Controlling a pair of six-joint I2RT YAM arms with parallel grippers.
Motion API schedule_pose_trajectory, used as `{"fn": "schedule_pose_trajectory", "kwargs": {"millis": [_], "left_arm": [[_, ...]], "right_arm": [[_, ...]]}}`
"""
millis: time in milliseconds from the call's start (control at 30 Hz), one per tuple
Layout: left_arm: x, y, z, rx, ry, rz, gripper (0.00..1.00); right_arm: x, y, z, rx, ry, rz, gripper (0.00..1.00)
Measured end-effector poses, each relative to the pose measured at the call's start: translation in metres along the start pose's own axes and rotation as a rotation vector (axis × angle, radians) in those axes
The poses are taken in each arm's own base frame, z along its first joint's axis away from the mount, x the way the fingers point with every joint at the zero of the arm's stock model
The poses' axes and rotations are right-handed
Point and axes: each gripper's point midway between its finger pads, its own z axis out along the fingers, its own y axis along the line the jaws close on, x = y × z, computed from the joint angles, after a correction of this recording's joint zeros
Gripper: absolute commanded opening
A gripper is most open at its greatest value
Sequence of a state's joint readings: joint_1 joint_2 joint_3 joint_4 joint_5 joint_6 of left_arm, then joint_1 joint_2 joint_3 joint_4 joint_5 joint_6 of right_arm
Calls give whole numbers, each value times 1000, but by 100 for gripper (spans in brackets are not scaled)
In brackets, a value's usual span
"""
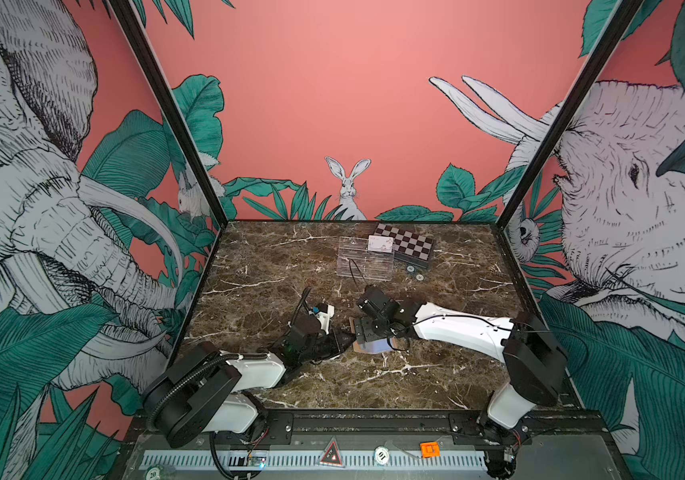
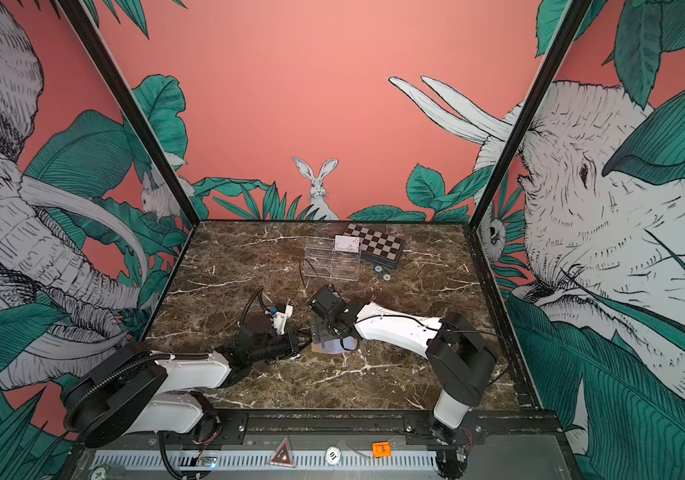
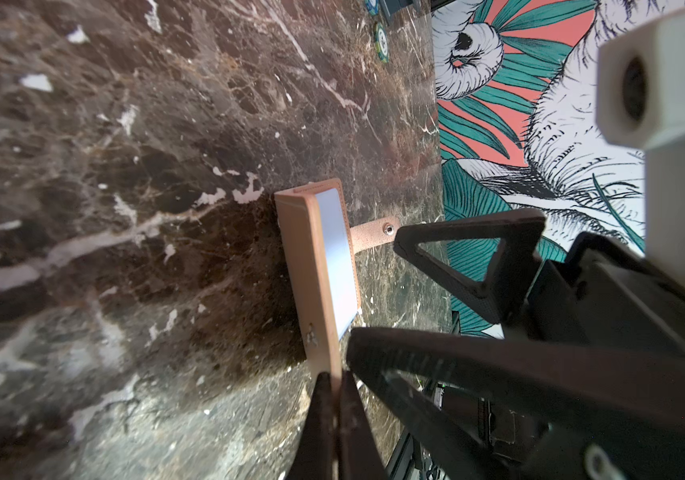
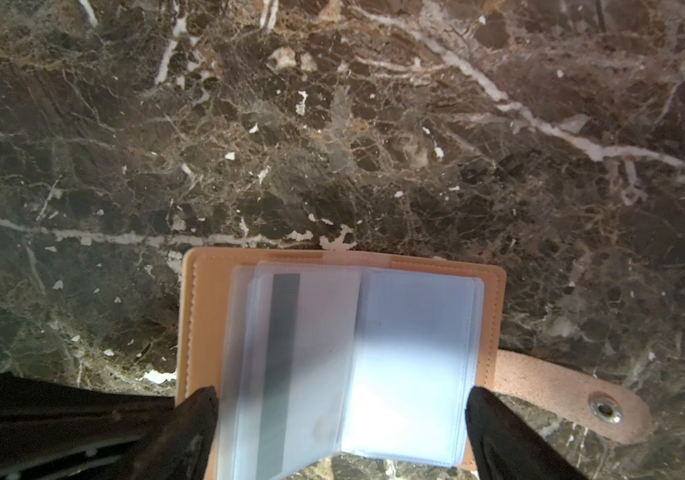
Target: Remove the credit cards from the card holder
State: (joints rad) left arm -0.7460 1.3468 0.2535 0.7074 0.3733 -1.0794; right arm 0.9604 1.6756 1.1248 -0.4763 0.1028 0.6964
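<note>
Left arm reaches in low from the left in both top views. left gripper (image 3: 332, 386) is pressed together, pinching the edge of the card holder's tan cover; the same grip shows in a top view (image 1: 344, 338).

card holder (image 4: 203, 316) sits front-centre on the marble surface (image 1: 274, 266), between the two grippers. It's open like a book, with the pale bluish sleeves (image 4: 411, 353) fanned up off the covers. The strap tab (image 4: 573, 399) lies flat on the surface on the side away from the left gripper, snap facing up.

One credit card (image 4: 282, 353) is in a sleeve on the left gripper's side, its dark stripe showing through the plastic. The facing sleeve is washed out by glare, so I can't tell if it's loaded.

right gripper (image 4: 342, 399) points down over the open holder with its jaws spread wide, one fingertip at each outer side of the sleeves. I can't tell whether either one touches.

At the back of the surface there's a clear acrylic tray (image 1: 363, 266). A second credit card (image 1: 380, 243), white with pink marks, stands at its far right corner; which compartment is unclear. The checkered box (image 1: 411, 247) is just beside the tray on the right. Two small chips (image 1: 410, 269) lie on the surface just in front of the box.
</note>
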Motion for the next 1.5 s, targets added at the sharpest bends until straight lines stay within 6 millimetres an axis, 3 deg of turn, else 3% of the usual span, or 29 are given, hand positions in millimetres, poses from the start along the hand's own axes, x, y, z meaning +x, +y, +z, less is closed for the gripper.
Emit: {"fn": "schedule_pose_trajectory", "kwargs": {"millis": [700, 1500], "left_arm": [[0, 3, 0, -17, -6, 1, 0], [1, 0, 1, -5, -7, 13, 0]], "right_arm": [[-3, 1, 8, 101, 22, -39, 92], [-4, -20, 6, 252, 22, -104, 92]]}}
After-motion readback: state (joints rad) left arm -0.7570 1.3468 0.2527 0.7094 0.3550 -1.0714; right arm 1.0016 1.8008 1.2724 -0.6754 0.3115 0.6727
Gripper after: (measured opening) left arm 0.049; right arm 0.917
